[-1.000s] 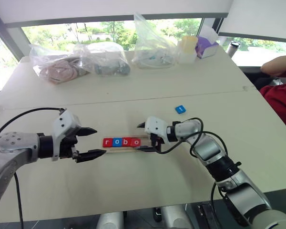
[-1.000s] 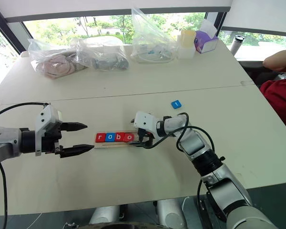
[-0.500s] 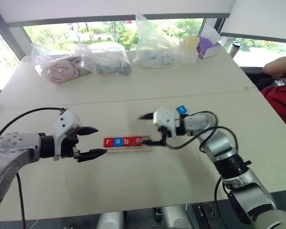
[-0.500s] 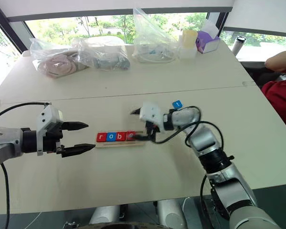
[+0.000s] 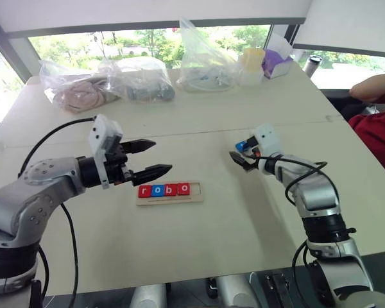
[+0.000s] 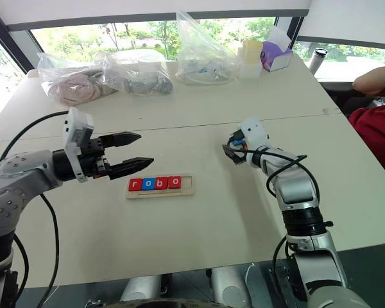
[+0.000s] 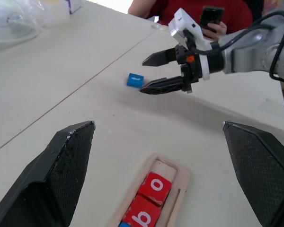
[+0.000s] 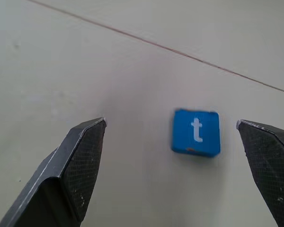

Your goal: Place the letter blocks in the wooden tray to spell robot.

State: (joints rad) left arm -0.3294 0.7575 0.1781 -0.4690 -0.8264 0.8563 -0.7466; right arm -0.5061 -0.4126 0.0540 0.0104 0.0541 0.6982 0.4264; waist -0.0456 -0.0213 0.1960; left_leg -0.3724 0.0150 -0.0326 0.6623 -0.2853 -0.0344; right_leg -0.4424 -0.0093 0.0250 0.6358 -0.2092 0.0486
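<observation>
Just before the blue t block [image 8: 196, 132], the right tool [image 6: 233, 148] hangs spread (left tool [image 5: 153, 158] likewise).

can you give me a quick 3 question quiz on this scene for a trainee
1. True or false: the wooden tray already holds four letter blocks.
2. Which letter is on the blue block lying loose on the table? A) r B) b C) t
3. Fill in: the right gripper has its fingers ____ near the loose block.

Key
1. True: they read r, o, b, o, with one space free at the tray's right end.
2. C
3. Open, with nothing held. The left gripper is open too.
</observation>
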